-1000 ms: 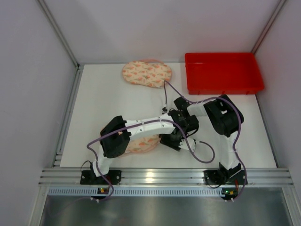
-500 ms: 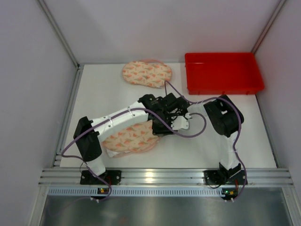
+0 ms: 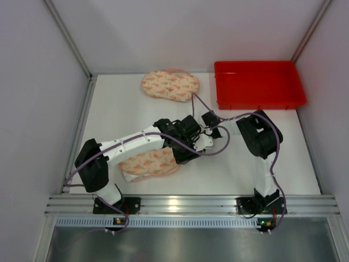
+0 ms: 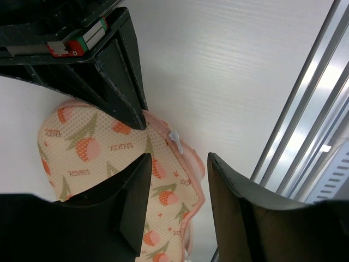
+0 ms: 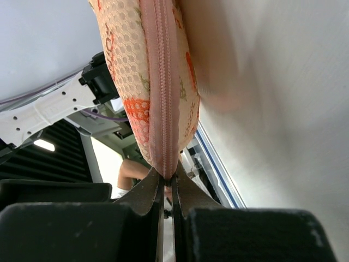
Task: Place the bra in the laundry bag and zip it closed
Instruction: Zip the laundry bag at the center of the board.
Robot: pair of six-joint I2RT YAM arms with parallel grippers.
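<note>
Partly arm-covered laundry bag (image 3: 147, 164)

Soft honeycomb-mesh cloth laundry bag (image 4: 82, 147), glossy red plastic bin (image 3: 259, 103), matt white table (image 3: 136, 114).

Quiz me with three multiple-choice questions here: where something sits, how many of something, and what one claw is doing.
1. Where is the red bin? A) far right of the table B) near left C) between the arm bases
2. How many peach-patterned fabric pieces are in view? A) one B) two C) four
3. The right gripper is: A) wide open B) shut on the laundry bag zipper edge C) gripping the bin
1 A: it sits far right. 2 B: far piece and near laundry bag. 3 B: its jaws pinch the zipper seam.
</note>
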